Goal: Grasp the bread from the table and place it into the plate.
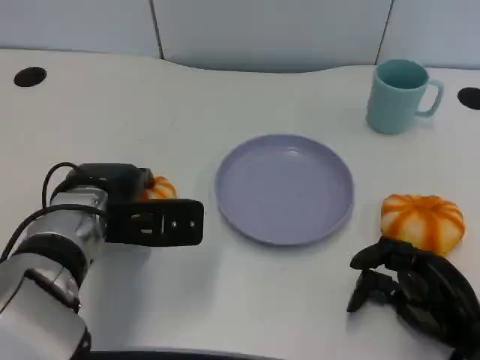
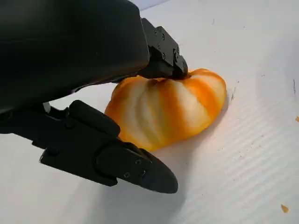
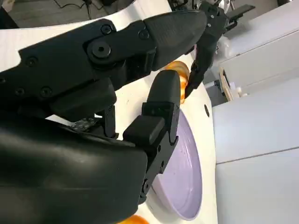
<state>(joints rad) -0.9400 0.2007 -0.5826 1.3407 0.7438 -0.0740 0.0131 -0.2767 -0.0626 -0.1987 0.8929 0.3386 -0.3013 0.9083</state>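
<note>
Two orange-and-white striped breads lie on the white table. One bread (image 1: 160,187) is left of the lilac plate (image 1: 285,187), half hidden behind my left hand (image 1: 154,220). In the left wrist view this bread (image 2: 168,109) rests on the table between my spread fingers; an upper fingertip (image 2: 175,63) touches its top, and the lower finger (image 2: 117,161) lies in front of it. The other bread (image 1: 421,219) sits right of the plate, just beyond my right hand (image 1: 409,289), which holds nothing. The right wrist view shows the plate (image 3: 184,179) past that hand's fingers (image 3: 159,109).
A teal mug (image 1: 400,96) stands at the back right, behind the plate. Round black holes mark the table at the far left (image 1: 30,76) and far right (image 1: 470,97). The table's front edge runs just below both hands.
</note>
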